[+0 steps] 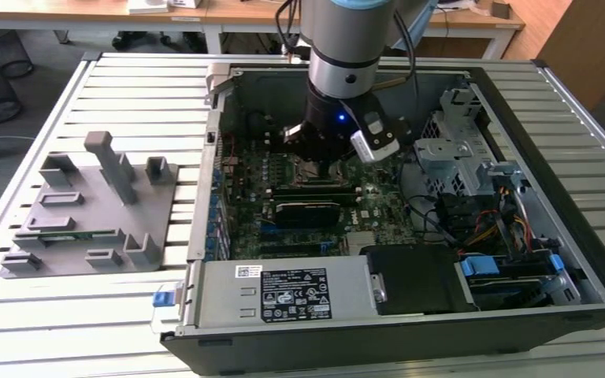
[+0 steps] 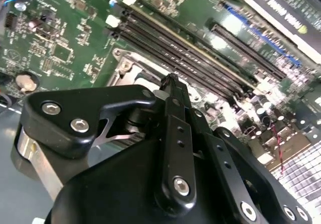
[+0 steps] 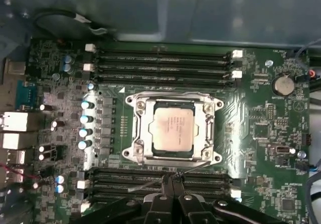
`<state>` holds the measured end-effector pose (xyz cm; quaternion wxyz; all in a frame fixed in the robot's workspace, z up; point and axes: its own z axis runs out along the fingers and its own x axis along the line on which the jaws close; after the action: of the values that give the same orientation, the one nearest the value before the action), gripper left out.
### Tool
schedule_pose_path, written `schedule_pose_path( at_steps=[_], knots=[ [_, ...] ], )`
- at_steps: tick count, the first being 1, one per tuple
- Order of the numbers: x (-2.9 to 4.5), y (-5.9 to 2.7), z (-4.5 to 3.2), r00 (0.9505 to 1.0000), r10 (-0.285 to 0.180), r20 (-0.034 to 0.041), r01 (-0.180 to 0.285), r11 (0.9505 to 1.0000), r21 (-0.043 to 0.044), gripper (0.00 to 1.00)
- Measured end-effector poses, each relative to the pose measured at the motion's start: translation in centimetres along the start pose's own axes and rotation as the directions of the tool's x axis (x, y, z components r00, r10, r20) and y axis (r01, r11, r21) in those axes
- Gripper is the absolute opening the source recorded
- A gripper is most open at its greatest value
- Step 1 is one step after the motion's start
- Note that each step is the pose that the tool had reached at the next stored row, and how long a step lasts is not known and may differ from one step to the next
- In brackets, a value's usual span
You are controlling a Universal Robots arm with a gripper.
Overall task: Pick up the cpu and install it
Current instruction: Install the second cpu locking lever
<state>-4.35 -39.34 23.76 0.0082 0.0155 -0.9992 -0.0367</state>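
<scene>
In the exterior view, the socket area is hidden behind the arm and the pincer point(image 1: 321, 160), which are lowered into the open computer case point(image 1: 586, 260) near its 12 o'clock side. The arm is cut off by the picture's upper edge. The cpu cannot be made out in that view.

In the first wrist view, the cpu point(image 3: 173, 129) is seen lying flat in the metal socket frame point(image 3: 138, 128) on the motherboard point(image 3: 251, 108), its silver face turned up. Its edges run parallel to the frame's sides. Its outline is close to square, so no long axis can be told, and its faint markings are too small for a heading to be judged. Banks of memory slots point(image 3: 160, 58) lie along two opposite sides of the socket.

The pincer point(image 3: 172, 176) is seen partly cut off at the picture's edge, its fingertips pressed together with nothing gripped between them. The tips are over the nearer slot bank, just beside the frame and apart from the cpu.

In the second wrist view, much of the board is blocked by the pincer point(image 2: 170, 79) body. A corner of the frame can be seen past the closed tips.

At 9 o'clock from the case in the exterior view, a grey fixture block point(image 1: 82, 213) rests on the slatted surface point(image 1: 72, 315).
</scene>
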Motion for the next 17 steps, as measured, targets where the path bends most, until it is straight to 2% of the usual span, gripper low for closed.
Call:
schedule_pose_path(
  at_steps=[6, 14, 17],
  knots=[
    [0.58, -0.33, 0.38, 1.0000, 0.000, 0.0001, 0.000, 1.0000, -0.0051, 0.11],
    [0.74, -0.42, 1.56, 1.0000, 0.000, 0.0001, 0.000, 1.0000, -0.0097, 0.11],
    [0.97, -0.45, 1.87, 1.0000, 0.000, 0.0003, 0.000, 0.9999, -0.0148, 0.11]
  ],
)
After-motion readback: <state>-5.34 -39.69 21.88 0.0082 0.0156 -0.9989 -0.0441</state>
